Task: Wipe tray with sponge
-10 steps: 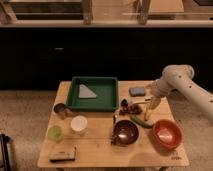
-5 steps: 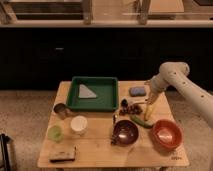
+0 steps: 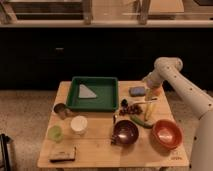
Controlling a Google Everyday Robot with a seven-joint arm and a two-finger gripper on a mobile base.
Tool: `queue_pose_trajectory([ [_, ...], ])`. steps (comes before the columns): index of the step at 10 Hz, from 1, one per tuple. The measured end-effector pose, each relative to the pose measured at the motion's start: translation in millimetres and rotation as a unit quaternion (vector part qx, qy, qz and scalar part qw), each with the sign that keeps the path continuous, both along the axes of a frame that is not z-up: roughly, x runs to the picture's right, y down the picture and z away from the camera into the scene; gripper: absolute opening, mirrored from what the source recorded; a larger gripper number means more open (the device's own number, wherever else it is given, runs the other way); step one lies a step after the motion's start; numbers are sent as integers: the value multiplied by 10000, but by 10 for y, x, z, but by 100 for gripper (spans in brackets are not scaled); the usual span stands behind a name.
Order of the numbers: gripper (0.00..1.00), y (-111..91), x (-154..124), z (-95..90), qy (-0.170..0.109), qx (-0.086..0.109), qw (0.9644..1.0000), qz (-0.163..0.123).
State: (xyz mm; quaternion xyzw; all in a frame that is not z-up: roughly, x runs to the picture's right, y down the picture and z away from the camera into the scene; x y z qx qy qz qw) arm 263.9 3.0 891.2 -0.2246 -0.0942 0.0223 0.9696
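The dark-green tray [image 3: 70,95] stands at the back middle of the wooden table, with a flat grey triangular piece [image 3: 86,92] lying inside it. The blue-grey sponge [image 3: 136,91] lies on the table just right of the tray. My gripper [image 3: 151,90] hangs at the end of the white arm, which comes in from the right. It is just right of the sponge. I cannot tell whether it touches the sponge.
In front of the tray are a metal cup [image 3: 60,109], a white cup [image 3: 78,124], a green cup [image 3: 55,132] and a tan block with dark top [image 3: 62,154]. A dark bowl [image 3: 125,131], a red bowl [image 3: 166,134], grapes [image 3: 133,107] and a green vegetable [image 3: 141,121] lie front right.
The arm has swung left and back, bringing the gripper from above the food items to just right of the sponge. Nothing on the table has moved.
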Motion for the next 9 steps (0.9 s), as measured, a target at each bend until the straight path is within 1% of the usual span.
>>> queue_pose_trajectory([
  [2, 80, -26, 24, 106, 32, 45, 10000, -63],
  [4, 80, 6, 67, 235, 100, 119, 9998, -117],
  [6, 80, 1, 112, 306, 154, 159, 9996, -150],
  [9, 80, -94, 120, 473, 175, 205, 9994, -223],
])
